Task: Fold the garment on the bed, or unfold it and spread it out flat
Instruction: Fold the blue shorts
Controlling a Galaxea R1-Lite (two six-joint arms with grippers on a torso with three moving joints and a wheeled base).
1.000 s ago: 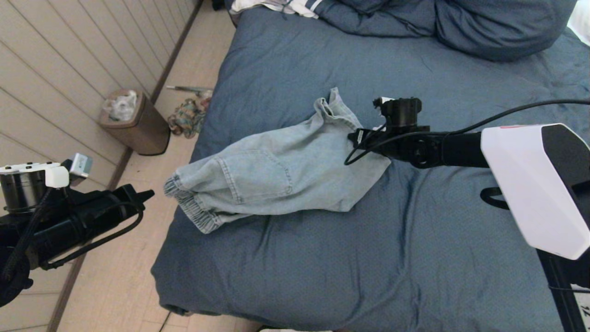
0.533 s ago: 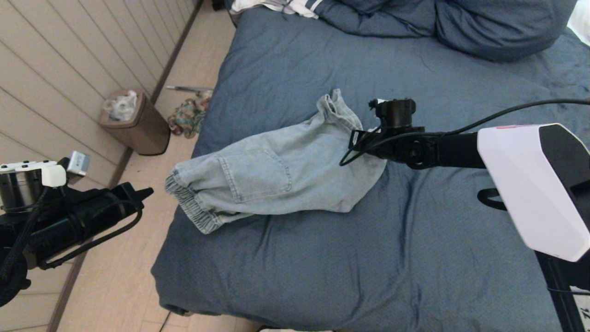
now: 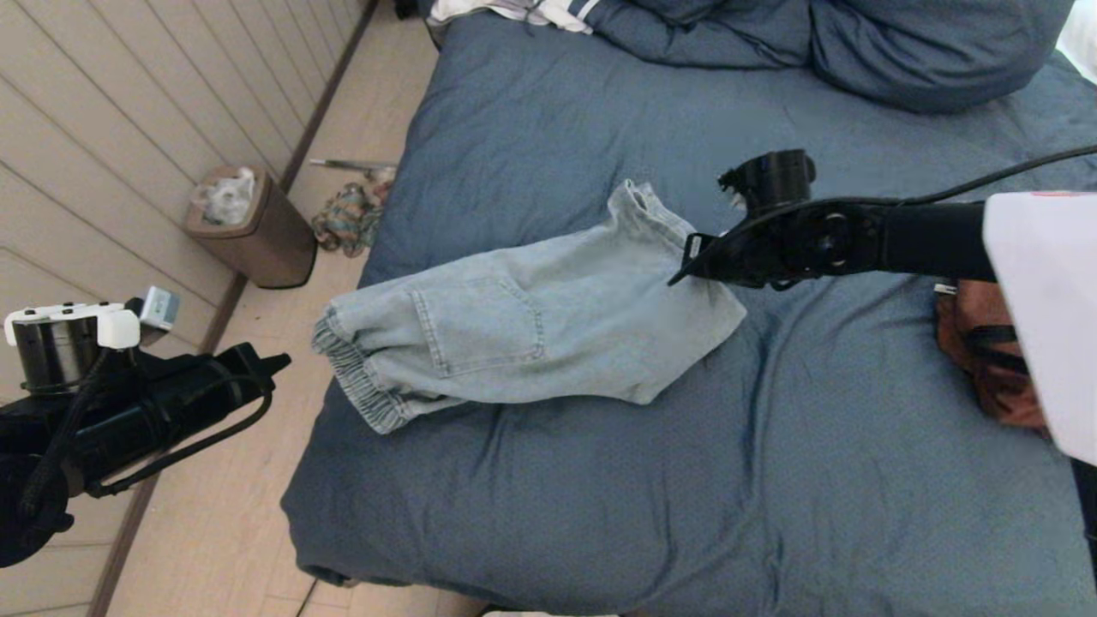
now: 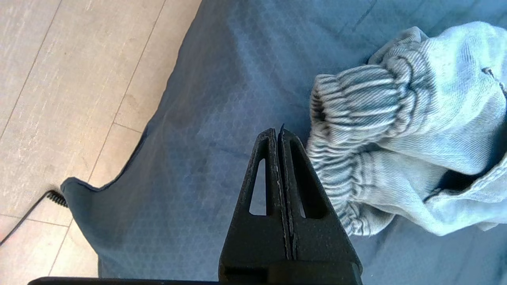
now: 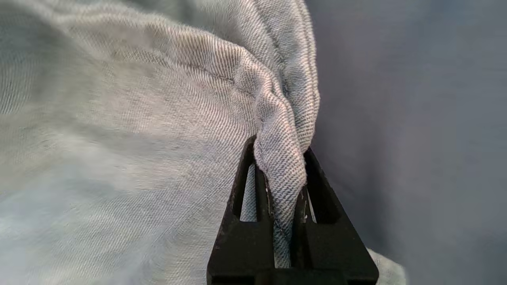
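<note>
A pair of light-blue denim trousers [image 3: 514, 330] lies folded across the slate-blue bed [image 3: 600, 497], elastic cuffs [image 4: 356, 118] toward the left edge. My right gripper [image 3: 686, 266] is shut on a fold of the denim [image 5: 281, 158] at the garment's right end, holding it a little above the cover. My left gripper [image 4: 279, 132] is shut with nothing in it; it hovers off the bed's left side [image 3: 274, 364], just short of the cuffs.
A bunched blue duvet and pillows [image 3: 823, 43] lie at the far end of the bed. A brown bin [image 3: 248, 227] and a small heap of cloth [image 3: 347, 218] sit on the wooden floor to the left. An orange-brown item [image 3: 977, 351] lies at the right.
My right gripper has pulled the held end of the trousers to the right, flattening the raised top fold. The right arm's white housing shifted, uncovering the orange-brown item. The left arm hardly moved.
</note>
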